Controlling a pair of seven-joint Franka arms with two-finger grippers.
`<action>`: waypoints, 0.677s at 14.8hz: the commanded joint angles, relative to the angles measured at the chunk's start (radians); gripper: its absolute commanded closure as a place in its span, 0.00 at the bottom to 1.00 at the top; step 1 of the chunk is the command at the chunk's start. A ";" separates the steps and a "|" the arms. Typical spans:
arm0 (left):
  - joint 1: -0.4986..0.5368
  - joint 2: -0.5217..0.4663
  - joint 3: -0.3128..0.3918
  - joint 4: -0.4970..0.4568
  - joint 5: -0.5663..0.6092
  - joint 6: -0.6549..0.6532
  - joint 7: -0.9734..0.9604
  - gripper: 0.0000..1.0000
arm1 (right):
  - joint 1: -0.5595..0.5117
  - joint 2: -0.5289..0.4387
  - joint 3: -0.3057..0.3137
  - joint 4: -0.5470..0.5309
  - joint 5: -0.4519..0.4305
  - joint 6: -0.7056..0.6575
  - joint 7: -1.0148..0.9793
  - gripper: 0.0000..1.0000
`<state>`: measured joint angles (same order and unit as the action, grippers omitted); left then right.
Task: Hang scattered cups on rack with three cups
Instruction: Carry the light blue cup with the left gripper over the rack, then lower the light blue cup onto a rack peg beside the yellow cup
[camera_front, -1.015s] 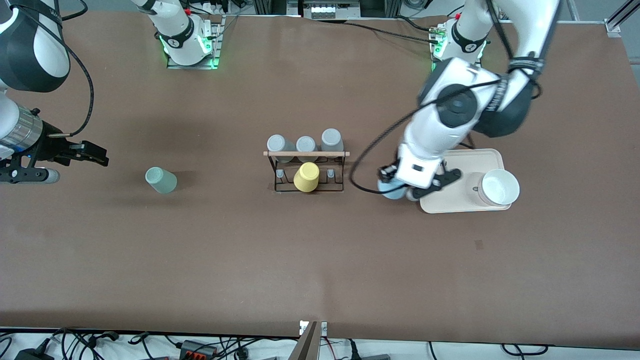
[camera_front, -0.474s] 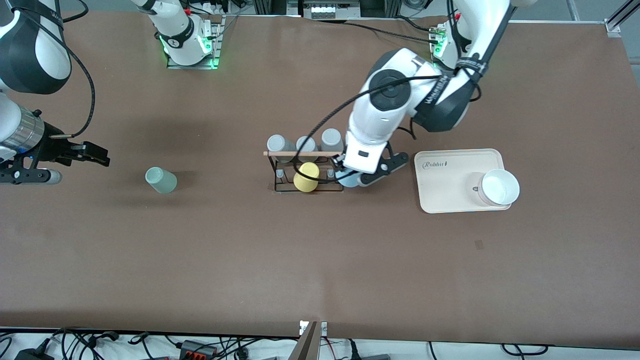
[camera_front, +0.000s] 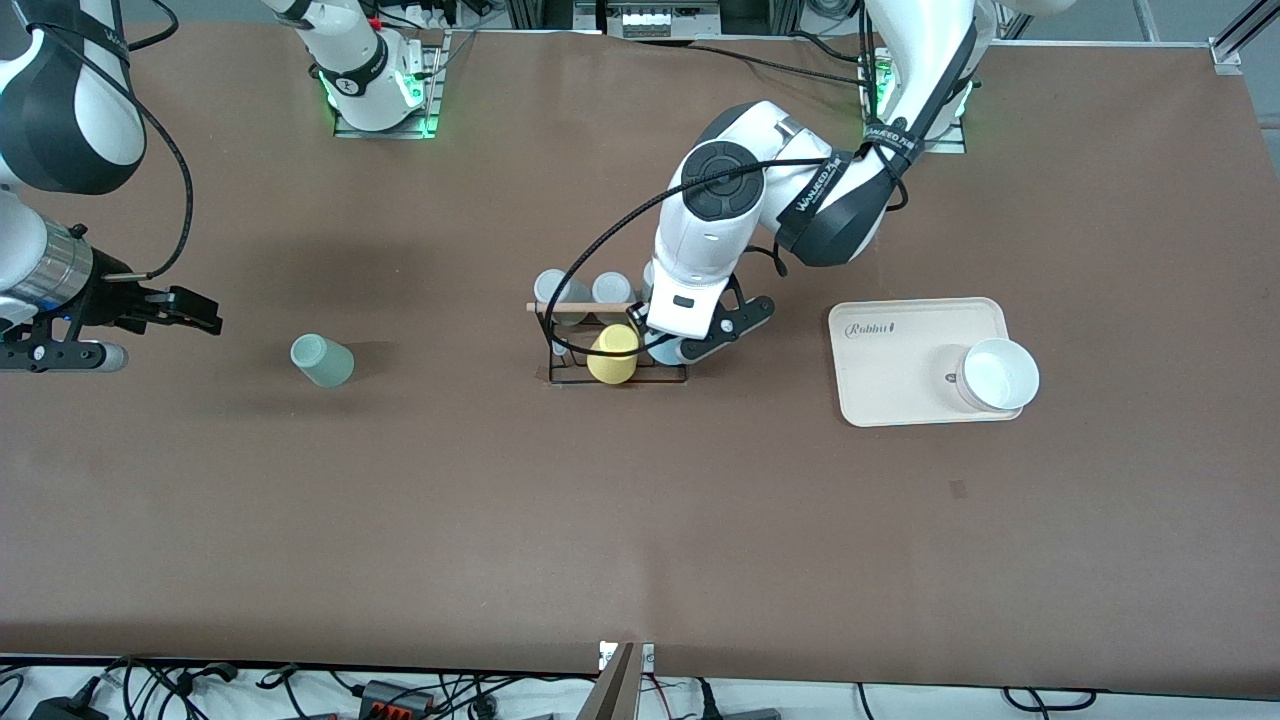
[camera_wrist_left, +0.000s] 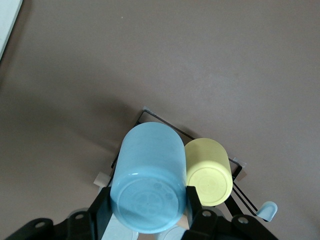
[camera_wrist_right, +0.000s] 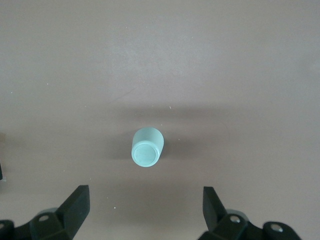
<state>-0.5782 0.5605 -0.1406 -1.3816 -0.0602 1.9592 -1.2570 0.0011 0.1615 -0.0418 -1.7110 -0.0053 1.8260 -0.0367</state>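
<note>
My left gripper (camera_front: 683, 347) is shut on the light blue cup (camera_front: 662, 351) and holds it over the rack (camera_front: 560, 375), at the end toward the left arm, right beside the yellow cup (camera_front: 613, 354). In the left wrist view the blue cup (camera_wrist_left: 150, 175) sits between the black fingers (camera_wrist_left: 99, 202), touching the yellow cup (camera_wrist_left: 209, 172). The rack's wooden rod (camera_front: 575, 308) shows above. The mint green cup (camera_front: 322, 360) stands upside down on the table. My right gripper (camera_front: 195, 312) is open and empty, toward the right arm's end from that cup (camera_wrist_right: 147, 148).
Grey cups (camera_front: 555, 288) hang on the rack's side farther from the front camera. A beige tray (camera_front: 900, 380) holding a white cup (camera_front: 997, 375) lies toward the left arm's end.
My left gripper has carried the light blue cup from beside the tray to over the rack, next to the yellow cup. The right arm has barely moved.
</note>
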 joint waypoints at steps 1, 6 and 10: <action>-0.014 0.041 0.010 0.038 -0.009 -0.011 -0.015 0.67 | -0.009 0.004 0.003 0.005 0.004 0.007 -0.014 0.00; -0.014 0.078 0.010 0.036 -0.003 0.029 0.002 0.67 | -0.012 0.007 0.003 0.005 0.004 0.013 -0.014 0.00; -0.015 0.104 0.010 0.036 -0.001 0.050 0.027 0.66 | -0.013 0.012 0.003 0.005 0.004 0.021 -0.014 0.00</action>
<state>-0.5818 0.6392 -0.1397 -1.3788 -0.0601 2.0019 -1.2524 -0.0021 0.1669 -0.0431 -1.7110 -0.0053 1.8345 -0.0367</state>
